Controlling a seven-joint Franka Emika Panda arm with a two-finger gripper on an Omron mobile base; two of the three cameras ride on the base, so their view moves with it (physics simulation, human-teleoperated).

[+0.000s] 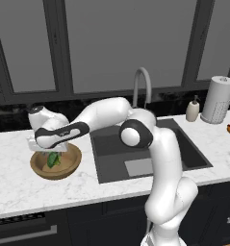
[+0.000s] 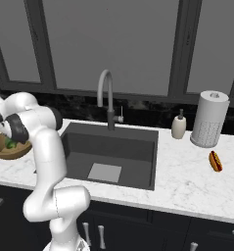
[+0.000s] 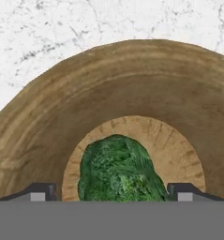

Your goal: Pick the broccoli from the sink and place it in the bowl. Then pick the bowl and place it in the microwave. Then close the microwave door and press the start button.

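Hand view first: the small green broccoli floret is seen lying on the flat floor of the round, shallow light-brown wooden bowl, with the two-finger gripper spread wide on either side and nothing clamped. From the left base view, the bowl is placed on the white marble counter left of the dark grey sink. Trouble is judged possible on the lift-out: the bowl's rim could be clipped and tipped, or the floret nudged.
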